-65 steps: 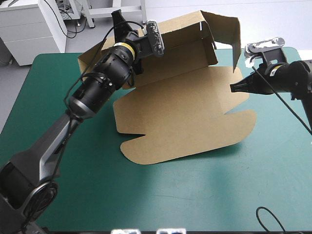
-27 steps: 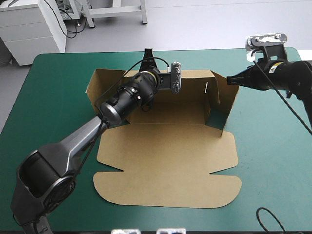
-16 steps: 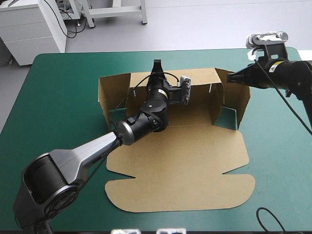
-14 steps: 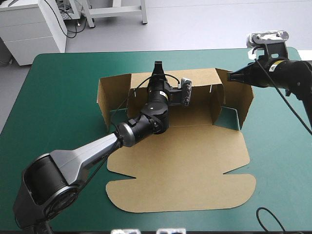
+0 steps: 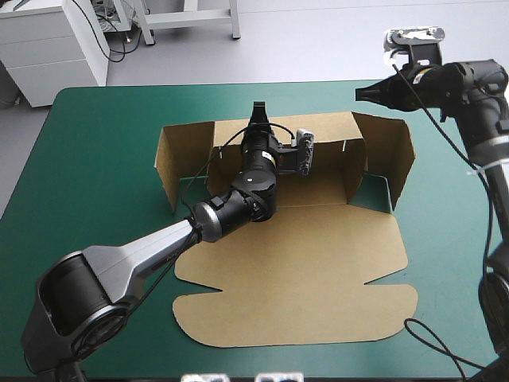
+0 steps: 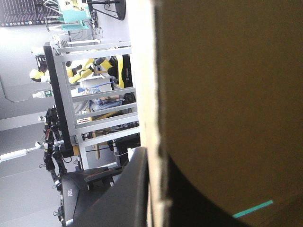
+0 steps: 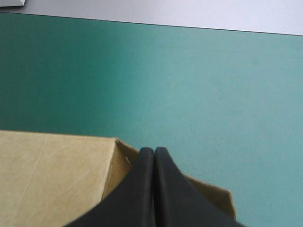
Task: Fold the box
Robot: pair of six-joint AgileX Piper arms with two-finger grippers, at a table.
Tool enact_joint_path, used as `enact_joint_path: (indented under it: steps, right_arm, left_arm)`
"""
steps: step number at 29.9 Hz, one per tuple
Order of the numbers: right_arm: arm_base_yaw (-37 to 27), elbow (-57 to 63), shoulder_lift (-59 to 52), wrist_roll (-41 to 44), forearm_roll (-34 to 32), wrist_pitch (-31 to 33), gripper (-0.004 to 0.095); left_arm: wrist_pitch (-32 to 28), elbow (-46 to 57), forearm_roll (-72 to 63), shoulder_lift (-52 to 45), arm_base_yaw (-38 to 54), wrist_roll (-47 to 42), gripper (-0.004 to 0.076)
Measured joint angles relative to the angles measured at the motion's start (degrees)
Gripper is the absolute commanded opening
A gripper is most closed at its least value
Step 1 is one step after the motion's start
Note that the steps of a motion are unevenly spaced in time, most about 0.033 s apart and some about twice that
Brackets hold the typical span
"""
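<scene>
Box is reading plain brown all over, flat lid panel and raised walls alike. In the left wrist view its cut edge is showing paler cream, and the wall face beside that edge is looking darker brown in shade. Cover is showing one flat, uniform teal-green, with a thin teal-green sliver peeking past the board in the left wrist view. Left gripper and right gripper are both showing solid black fingers.

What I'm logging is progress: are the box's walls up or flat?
Raised: on the box, back and side walls stand upright; the front panel lies flat.
</scene>
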Motion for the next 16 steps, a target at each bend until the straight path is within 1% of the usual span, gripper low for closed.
enact_joint_path:
  steps: [9, 12, 16]
  right_arm:
    - [-0.5, -17.0, 15.4, 1.6, -0.3, 7.4, -0.0018]
    - [-1.9, -20.1, 18.9, 2.5, 0.6, 10.9, -0.0018]
    - [-4.1, -20.9, 21.6, 3.0, 2.5, 15.3, -0.0018]
  left_arm:
    - [0.2, 0.0, -0.2, 0.0, 0.0, 0.0, -0.0008]
    - [0.2, 0.0, -0.2, 0.0, 0.0, 0.0, -0.0008]
    - [0.2, 0.0, -0.2, 0.0, 0.0, 0.0, -0.0008]
